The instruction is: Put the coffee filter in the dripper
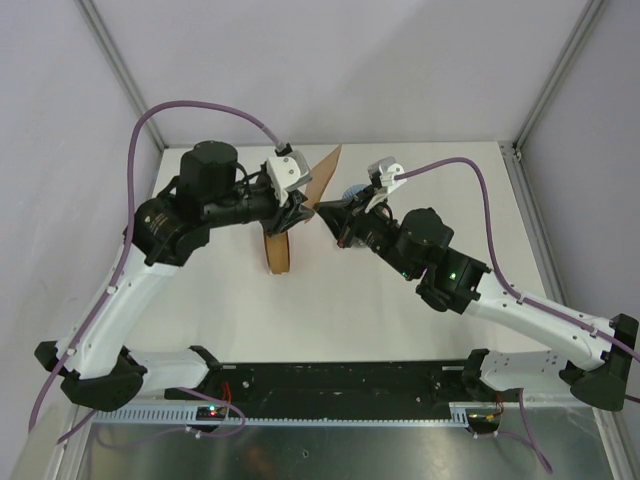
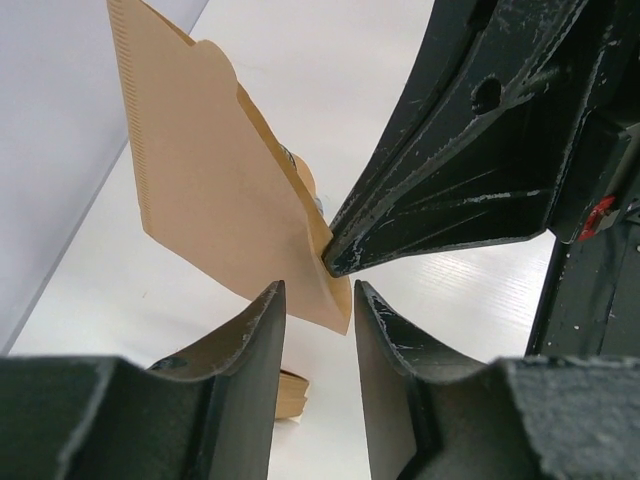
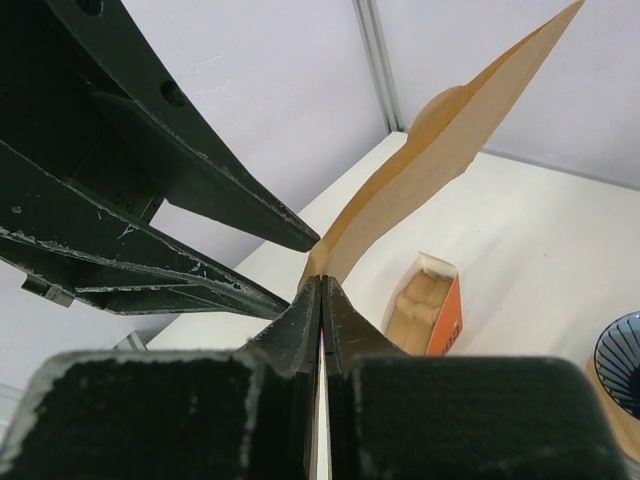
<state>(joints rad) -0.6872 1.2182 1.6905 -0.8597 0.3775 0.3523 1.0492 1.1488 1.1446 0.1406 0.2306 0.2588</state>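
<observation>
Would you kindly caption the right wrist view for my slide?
Right claw pinches the coffee filter, left claw open alongside.

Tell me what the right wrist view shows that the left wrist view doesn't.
Right wrist only: a clear view of the blue dripper at the lower right edge, and of an orange box with tan contents on the table. Left wrist only: the broad face of the coffee filter, its lower corner reaching into the gap of the left gripper, unclamped. Both: the filter held up off the table, pinched at one edge by the shut right gripper, with the open left gripper close beside it.
</observation>
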